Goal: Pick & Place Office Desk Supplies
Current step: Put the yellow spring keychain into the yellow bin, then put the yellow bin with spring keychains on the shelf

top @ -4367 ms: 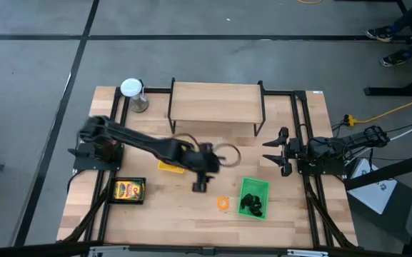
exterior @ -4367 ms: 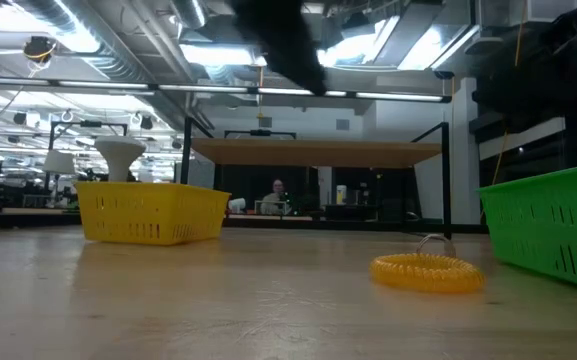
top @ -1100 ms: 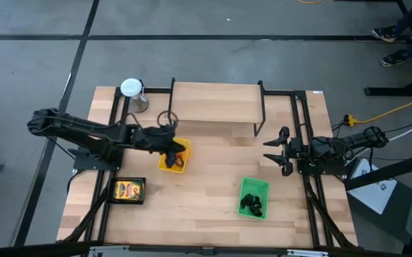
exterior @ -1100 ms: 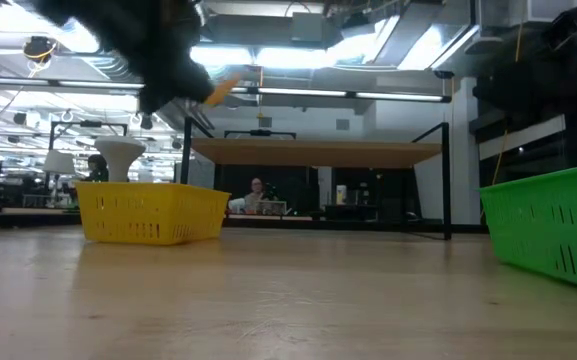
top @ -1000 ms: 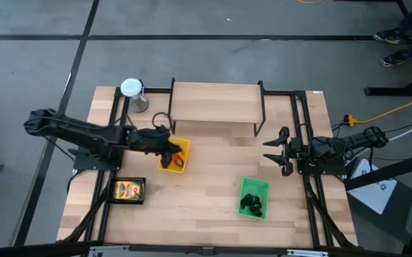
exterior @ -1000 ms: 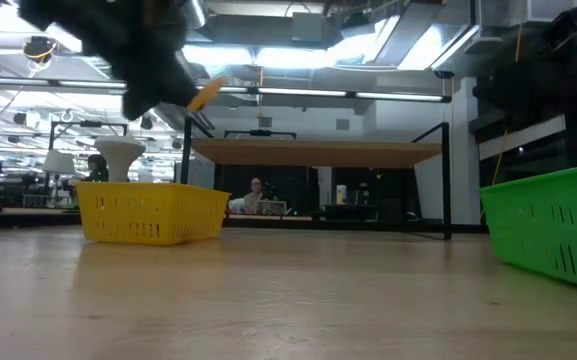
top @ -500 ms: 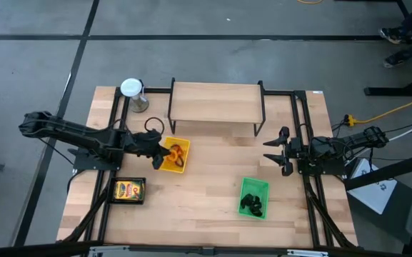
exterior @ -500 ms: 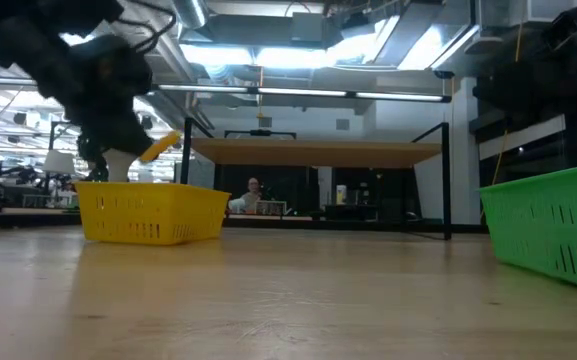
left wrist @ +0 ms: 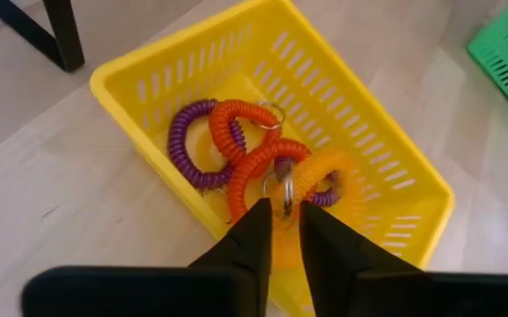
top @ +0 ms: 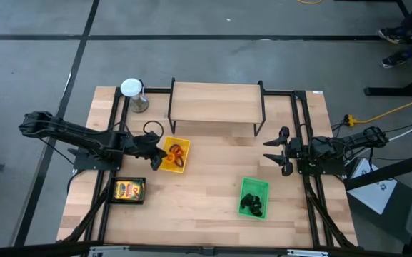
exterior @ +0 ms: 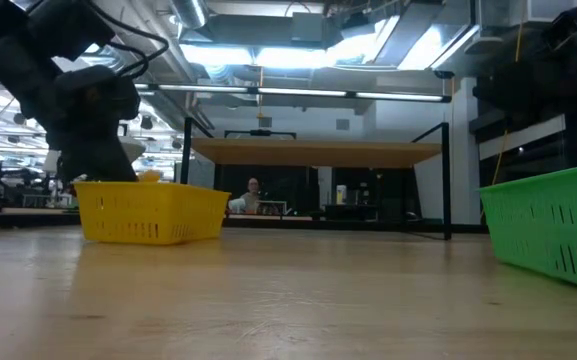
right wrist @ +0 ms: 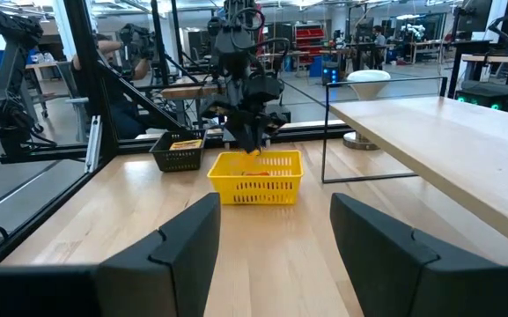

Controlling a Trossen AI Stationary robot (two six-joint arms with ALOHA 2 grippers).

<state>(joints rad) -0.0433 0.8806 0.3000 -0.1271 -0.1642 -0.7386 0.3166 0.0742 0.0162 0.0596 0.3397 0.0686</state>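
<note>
Overhead: left end effector point(top: 157, 154) (yellow tray point(top: 181, 166) edge)

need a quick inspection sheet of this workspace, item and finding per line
surface: wooden table, raised wooden shelf at the back
job's things: coiled rings, purple and orange, in the yellow tray; black clips in the green tray; yellow printed box in the black tray
clutter: grey cylinder with white top at the back left corner
grippers: left gripper over the yellow tray, slightly parted; right gripper open, waiting at the right edge
cables: yellow cable on the floor
surroundings: a person's shoes at top right
</note>
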